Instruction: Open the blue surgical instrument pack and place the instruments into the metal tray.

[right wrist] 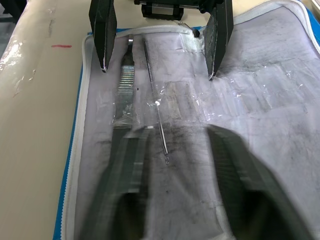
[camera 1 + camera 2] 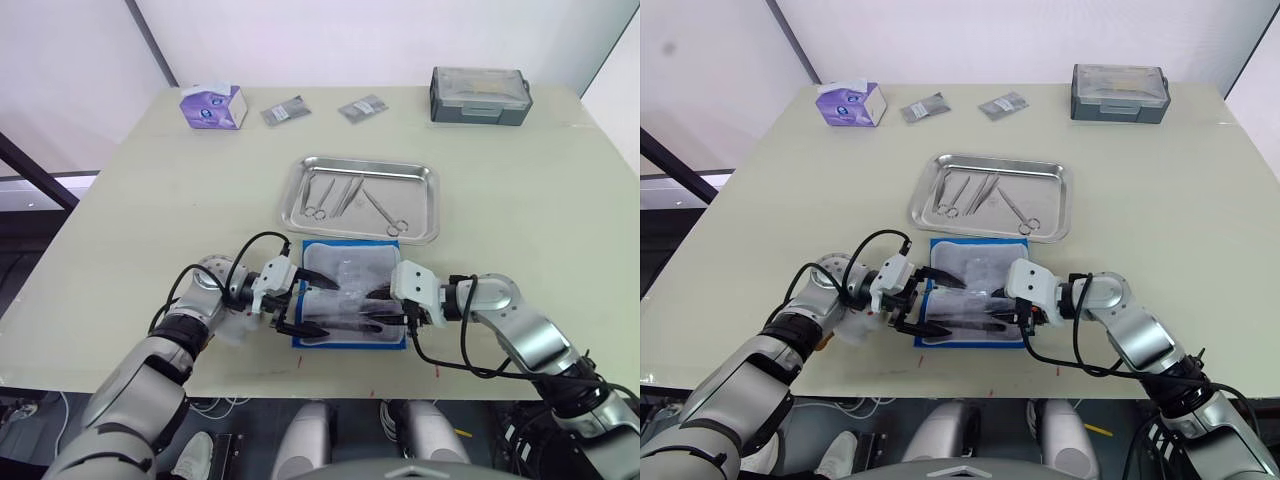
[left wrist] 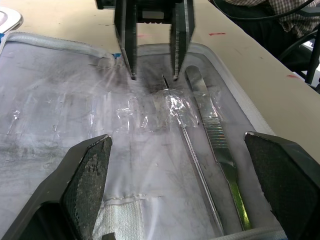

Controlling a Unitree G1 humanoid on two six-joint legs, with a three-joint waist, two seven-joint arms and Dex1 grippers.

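Pack (image 2: pixel 350 292) lies unzipped just before the tray (image 2: pixel 431 205) (three instruments (image 2: pixel 345 195) already in); my left (image 2: pixel 300 303) gripper is spread, the right (image 2: pixel 372 309) one closing. Next: pinching the thin probe (image 3: pixel 192 150).

The pale bench (image 2: pixel 520 230) carried the metal tray (image 2: pixel 428 215) near its middle, with the opened blue surgical instrument pack (image 2: pixel 350 262) just in front of it. Along the far edge lay a purple-white tissue box (image 2: pixel 213 107), two small packets (image 2: pixel 286 111), possibly foil pouches, and a grey lidded box (image 2: pixel 480 97).
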